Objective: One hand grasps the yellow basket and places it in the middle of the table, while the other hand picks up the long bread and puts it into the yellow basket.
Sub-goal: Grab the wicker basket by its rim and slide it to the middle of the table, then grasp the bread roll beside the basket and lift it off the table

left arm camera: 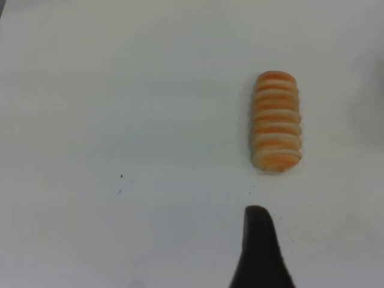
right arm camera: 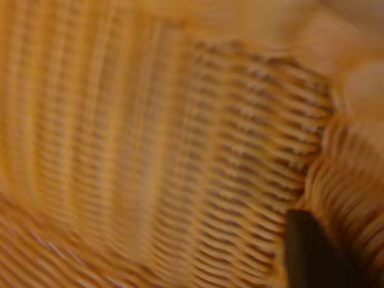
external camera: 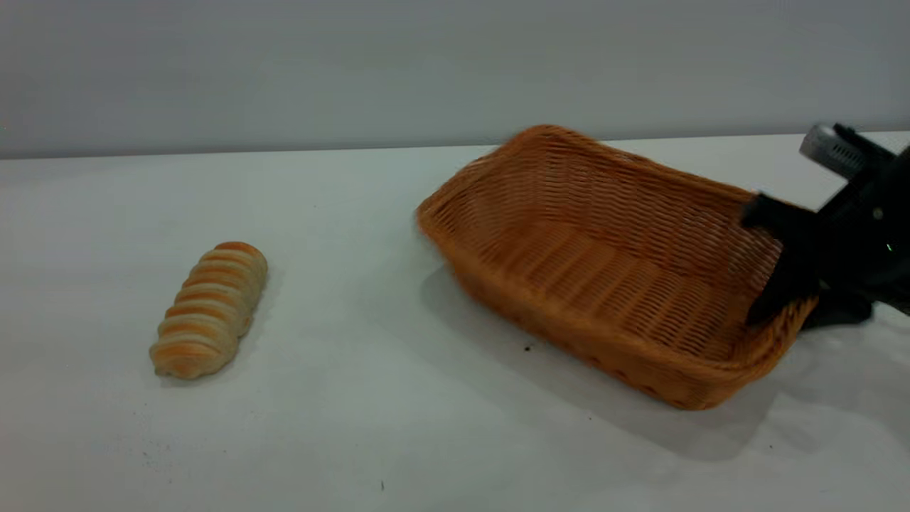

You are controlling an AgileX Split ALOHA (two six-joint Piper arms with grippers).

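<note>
A white worktop (external camera: pixel 355 398) runs back to a grey wall. The basket (external camera: pixel 604 263) sits tilted at the right, its right end wall pinched by the right gripper (external camera: pixel 771 284). The bread (external camera: pixel 210 309) lies well apart at the left, near the left gripper (left arm camera: pixel 259 252), whose spread cannot be told.

A plain grey wall (external camera: pixel 284 71) stands behind, evenly lit.
</note>
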